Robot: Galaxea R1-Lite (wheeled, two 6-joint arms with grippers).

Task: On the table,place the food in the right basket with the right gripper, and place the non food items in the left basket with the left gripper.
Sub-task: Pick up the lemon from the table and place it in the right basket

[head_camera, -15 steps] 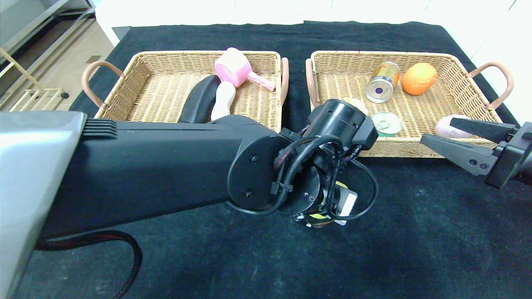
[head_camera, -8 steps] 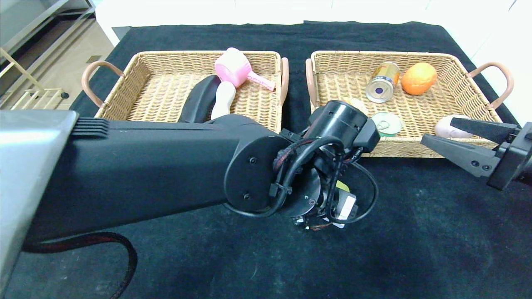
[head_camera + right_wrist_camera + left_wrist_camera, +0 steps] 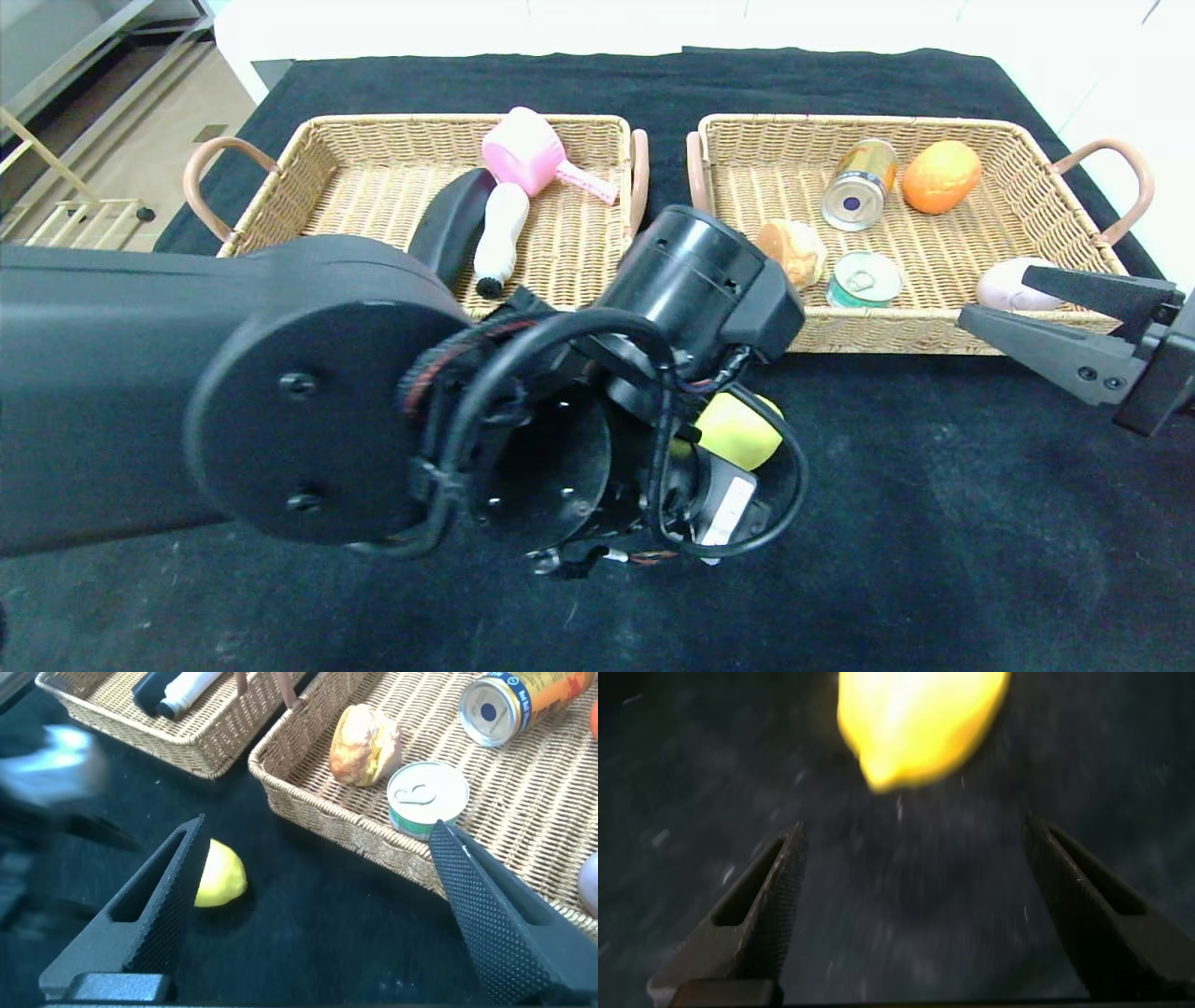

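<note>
The yellow lemon [image 3: 738, 429] lies on the black table [image 3: 934, 523], in front of the gap between the two baskets. My left gripper [image 3: 915, 831] hangs open just short of the lemon [image 3: 920, 723], nothing between its fingers; in the head view the left wrist hides it. My right gripper [image 3: 994, 295] stands open at the right basket's [image 3: 934, 243] near right corner, empty. That basket holds the gold can [image 3: 859, 185], bun [image 3: 792, 250] and green tin [image 3: 866, 280]. The left basket [image 3: 373, 187] holds the white brush [image 3: 499, 233] and black pouch [image 3: 448, 224].
A pink scoop-like toy [image 3: 527, 154] lies in the left basket. An orange fruit [image 3: 941, 175] and a pale pink rounded thing [image 3: 1013, 289] lie in the right basket. My left arm [image 3: 280, 411] covers much of the table's middle and left.
The left arm has drawn back toward the head camera and its jaws have spread wider. The lemon now shows on the cloth, and the brush and bun are uncovered. The right gripper barely moved.
</note>
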